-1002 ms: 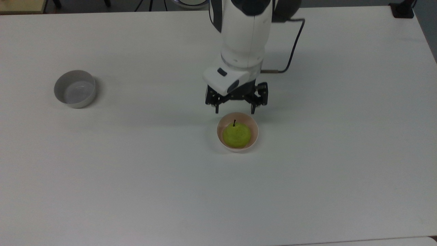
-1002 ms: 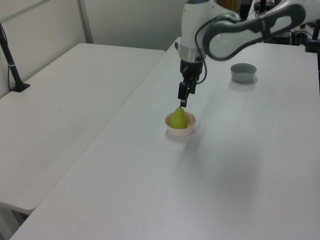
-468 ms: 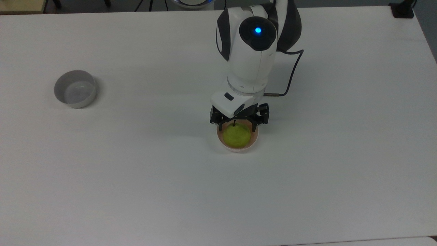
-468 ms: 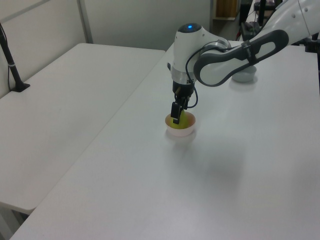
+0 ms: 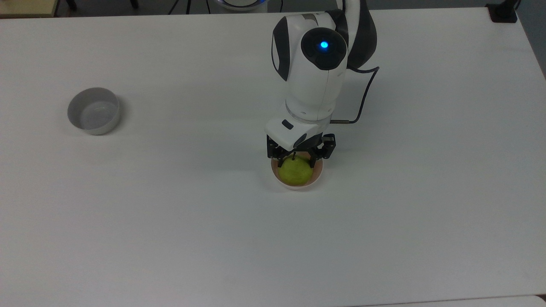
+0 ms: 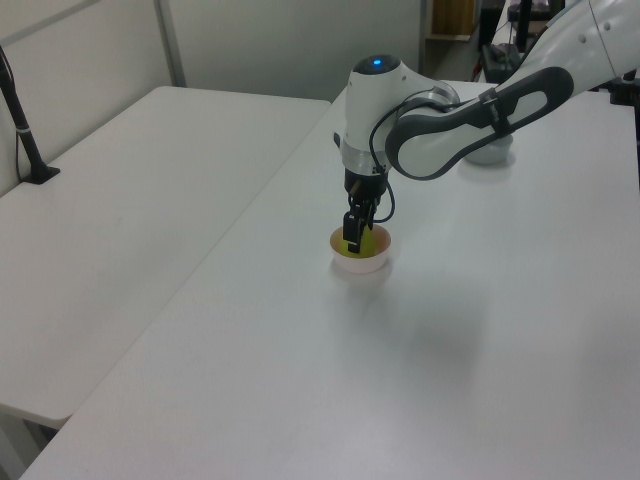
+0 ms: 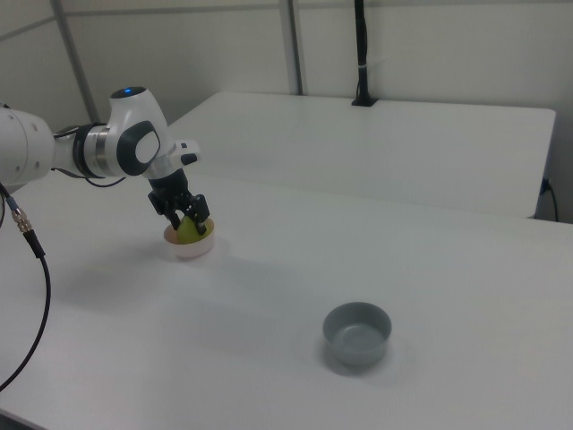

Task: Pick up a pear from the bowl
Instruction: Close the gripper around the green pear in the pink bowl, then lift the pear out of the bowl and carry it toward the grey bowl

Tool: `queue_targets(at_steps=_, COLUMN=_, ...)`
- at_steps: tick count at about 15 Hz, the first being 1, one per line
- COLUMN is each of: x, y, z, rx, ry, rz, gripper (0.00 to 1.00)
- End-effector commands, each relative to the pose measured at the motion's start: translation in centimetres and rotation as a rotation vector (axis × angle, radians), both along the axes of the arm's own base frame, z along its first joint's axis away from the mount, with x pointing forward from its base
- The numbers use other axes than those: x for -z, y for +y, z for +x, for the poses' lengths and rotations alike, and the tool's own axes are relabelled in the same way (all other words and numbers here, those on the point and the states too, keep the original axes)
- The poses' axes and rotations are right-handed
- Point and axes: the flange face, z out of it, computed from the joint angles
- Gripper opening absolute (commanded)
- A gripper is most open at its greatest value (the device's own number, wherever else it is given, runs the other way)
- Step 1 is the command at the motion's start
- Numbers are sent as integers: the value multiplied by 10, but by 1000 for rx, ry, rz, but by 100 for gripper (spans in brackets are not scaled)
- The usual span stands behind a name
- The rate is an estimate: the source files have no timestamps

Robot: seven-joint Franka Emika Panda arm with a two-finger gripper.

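Pear: the pear (image 5: 295, 170) sits upright in the bowl (image 5: 317, 174), at about the middle of the tabletop (image 5: 273, 238), a little toward the top view's right edge; its lower body fills the bowl and its stem end is tucked under the gripper.
Bowl: pale pink, flat on the tabletop, well clear of every edge; it looks unmoved from a second ago.
Gripper: the gripper (image 5: 297, 162) has come down from just behind the bowl's far rim to straddle the pear's upper half; one finger (image 5: 280, 161) stands at the top view's left of the pear and the other on its right.
Grip state: the fingers are narrower than half a second ago and sit at the pear's flanks, but the pear has not risen; I judge the grip closing or just made, not yet proven.
Meaning: approach and descent look finished; what remains is a firm squeeze and a straight lift out of the bowl.
Risk: a rounded, tapering top may slip from the fingers, or the bowl may drag along.
Grey bowl: the grey bowl (image 5: 93, 110) stands well apart, near the top view's left edge, out of the way.
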Motion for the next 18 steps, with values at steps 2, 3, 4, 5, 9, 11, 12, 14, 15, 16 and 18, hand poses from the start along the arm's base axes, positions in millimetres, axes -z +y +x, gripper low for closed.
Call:
queue_targets(at_steps=2, x=-14, y=6, z=0, rx=14, ry=-32, rz=18, gripper=24)
queue_targets(at_steps=3, x=-31, y=5, z=-1, rx=11, ry=-53, rz=28, gripper=24)
queue_targets(at_steps=4, x=-47, y=3, z=-2, rx=12, ry=-69, rz=37, gripper=24)
queue_targets(at_steps=5, x=-75, y=-5, z=-4, rx=22, ry=-99, rz=55, gripper=24)
queue_targets(at_steps=9, x=-127, y=-44, z=-16, rx=50, ry=-114, rz=85, gripper=24)
queue_targets(at_steps=11, x=-153, y=-65, z=-33, rx=20, ry=-95, rz=108, gripper=24)
queue_targets(at_steps=12, x=-160, y=-74, z=-39, rx=9, ry=-80, rz=118, gripper=24)
queue_targets(at_steps=14, x=-168, y=-89, z=-47, rx=-6, ry=-32, rz=127, gripper=24)
queue_targets(at_steps=15, x=-171, y=-101, z=-50, rx=-5, ry=-16, rz=125, gripper=24)
queue_targets(at_steps=16, x=-172, y=-113, z=-51, rx=-15, ry=-1, rz=119, gripper=24)
queue_targets(at_steps=18, x=-173, y=-141, z=-63, rx=-49, ry=37, rz=104, gripper=24)
